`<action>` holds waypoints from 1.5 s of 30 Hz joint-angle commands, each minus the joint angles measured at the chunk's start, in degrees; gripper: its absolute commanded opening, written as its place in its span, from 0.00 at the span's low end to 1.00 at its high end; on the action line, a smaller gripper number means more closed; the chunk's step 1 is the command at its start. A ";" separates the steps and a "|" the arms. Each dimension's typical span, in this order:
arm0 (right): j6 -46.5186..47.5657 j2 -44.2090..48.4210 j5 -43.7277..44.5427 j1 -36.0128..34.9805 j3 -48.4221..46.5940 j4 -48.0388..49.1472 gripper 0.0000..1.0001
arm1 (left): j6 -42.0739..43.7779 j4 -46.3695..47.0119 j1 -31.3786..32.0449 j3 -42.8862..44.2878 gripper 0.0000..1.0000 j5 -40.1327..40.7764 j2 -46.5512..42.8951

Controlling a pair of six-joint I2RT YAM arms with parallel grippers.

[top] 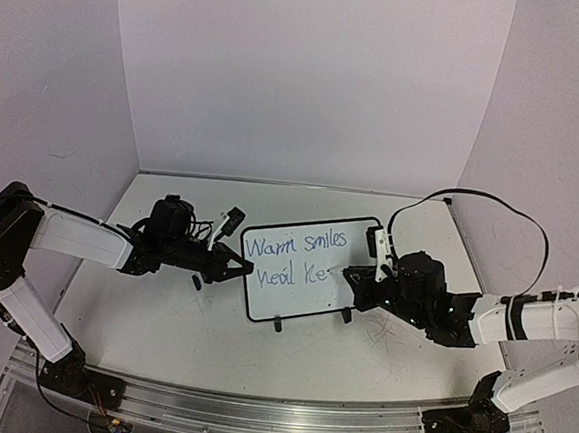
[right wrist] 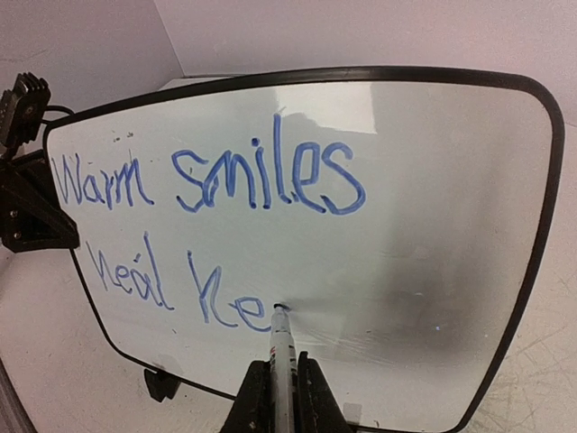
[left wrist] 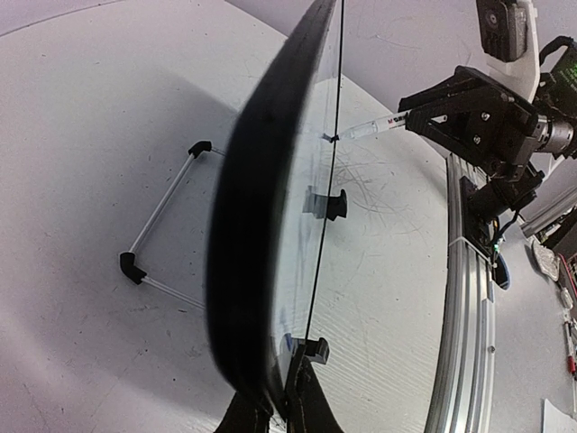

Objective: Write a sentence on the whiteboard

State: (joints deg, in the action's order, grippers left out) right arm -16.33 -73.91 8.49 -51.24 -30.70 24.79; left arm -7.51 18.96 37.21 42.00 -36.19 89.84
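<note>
The whiteboard (top: 303,300) stands upright on its two black feet in the middle of the table. My left gripper (top: 240,268) is shut on its left edge. In the left wrist view the whiteboard (left wrist: 243,225) shows edge-on, pinched at my left gripper (left wrist: 288,397). The sentence (right wrist: 261,176) reads "Warm smiles" in blue, with "heal he" on the line below. My right gripper (right wrist: 282,397) is shut on a white marker (right wrist: 282,347). The marker's tip touches the whiteboard (right wrist: 433,225) just right of the last "e". From above, my right gripper (top: 350,276) is at the board's lower right.
A thin clear U-shaped rod with black corner pieces (left wrist: 158,216) lies on the table behind the board. An aluminium rail (top: 254,409) runs along the near edge. Purple walls (top: 310,78) close in the back and sides. A black cable (top: 491,207) loops over my right arm.
</note>
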 commanded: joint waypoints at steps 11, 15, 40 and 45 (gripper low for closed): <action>-1.64 -0.77 -0.85 0.36 0.64 -0.98 0.00 | 2.97 -4.15 -0.47 1.63 0.00 9.29 0.43; -1.75 -0.43 -0.33 0.38 0.90 -1.56 0.00 | 2.91 -4.20 -0.44 1.70 0.00 9.21 0.47; -0.85 0.72 2.88 0.87 -2.20 0.45 0.00 | 3.38 -4.72 -0.34 1.71 0.00 9.49 0.34; -0.60 0.41 2.91 0.92 -2.53 0.48 0.00 | 3.38 -4.72 -0.36 1.78 0.00 9.43 0.43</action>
State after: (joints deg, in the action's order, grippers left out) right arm -17.62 -73.06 9.36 -51.01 -30.69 23.03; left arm -7.38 17.41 37.47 42.85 -35.81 89.86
